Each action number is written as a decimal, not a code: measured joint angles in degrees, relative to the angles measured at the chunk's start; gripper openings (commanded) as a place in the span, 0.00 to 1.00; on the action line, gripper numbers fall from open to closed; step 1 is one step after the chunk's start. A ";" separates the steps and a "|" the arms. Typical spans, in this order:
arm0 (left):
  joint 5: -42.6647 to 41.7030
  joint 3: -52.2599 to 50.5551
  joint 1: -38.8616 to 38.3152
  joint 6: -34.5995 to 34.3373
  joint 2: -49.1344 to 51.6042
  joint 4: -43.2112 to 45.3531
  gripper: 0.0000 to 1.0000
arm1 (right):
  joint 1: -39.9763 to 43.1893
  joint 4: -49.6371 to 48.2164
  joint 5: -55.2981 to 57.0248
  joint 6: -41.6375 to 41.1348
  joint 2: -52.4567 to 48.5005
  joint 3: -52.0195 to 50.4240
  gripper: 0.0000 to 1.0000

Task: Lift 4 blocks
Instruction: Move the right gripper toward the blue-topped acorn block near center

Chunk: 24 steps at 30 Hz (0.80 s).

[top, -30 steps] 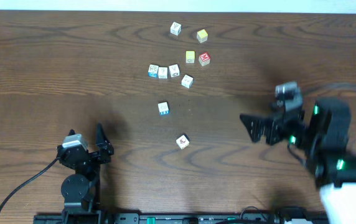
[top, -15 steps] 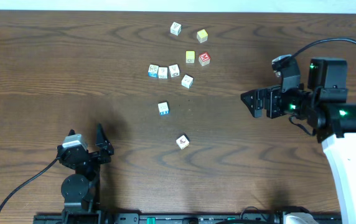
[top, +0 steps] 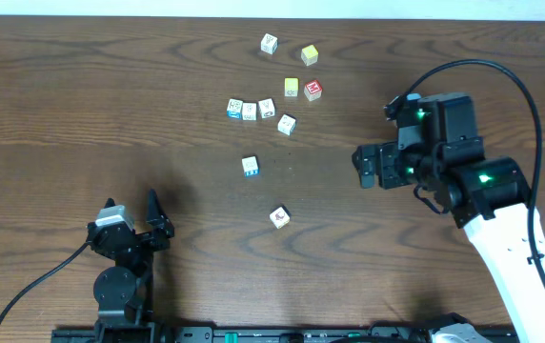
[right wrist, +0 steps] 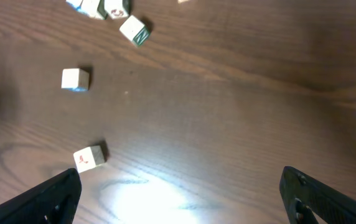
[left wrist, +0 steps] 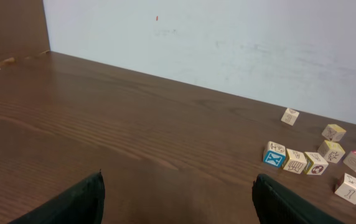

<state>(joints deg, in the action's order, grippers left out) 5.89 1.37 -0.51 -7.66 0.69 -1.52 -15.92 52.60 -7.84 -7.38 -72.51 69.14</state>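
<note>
Ahead of the right gripper (top: 361, 168), well apart from its fingertips, the blocks (top: 267, 108) are seen lying on the table (top: 82, 86), none of them held or touched. The jaws of this gripper are spread wide, with only bare wood between them. Nearest to it, ahead and off to its left, a lone block with a red mark (right wrist: 89, 157) is found. A second lone block (right wrist: 76, 79) is set farther ahead on the same side. Beyond these, a row of three blocks (top: 250, 111) is laid side by side, and a fourth block (top: 287, 124) is placed just beside the end of the row nearer the right gripper. Past the row, two yellow cubes (top: 292, 87) and a red-topped cube (top: 312, 90) are grouped, and a farther cream block (top: 269, 43) lies beyond them.

The left gripper (top: 131, 202) is kept near the table's front edge, its jaws likewise spread wide with nothing between them. From it, every block but the two lone ones is seen well ahead and to the right.
</note>
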 measured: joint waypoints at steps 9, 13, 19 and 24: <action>0.00 0.00 0.00 0.00 0.00 0.00 0.77 | -7.98 2.05 0.35 -1.05 -9.03 7.21 0.99; 0.02 0.00 0.00 0.00 0.00 0.02 0.77 | -10.34 6.47 -0.26 -1.20 -15.37 11.96 0.99; 0.00 0.00 0.00 0.00 0.00 0.00 0.77 | -13.66 11.63 -4.94 -1.27 -20.50 17.16 0.99; 0.00 0.00 0.00 0.00 0.00 0.00 0.76 | -16.87 9.77 -8.20 -1.25 -20.48 16.11 0.99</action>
<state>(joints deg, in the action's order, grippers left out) 5.89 1.37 -0.51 -7.66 0.69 -1.52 -32.80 62.37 -16.03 -8.62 -92.99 85.25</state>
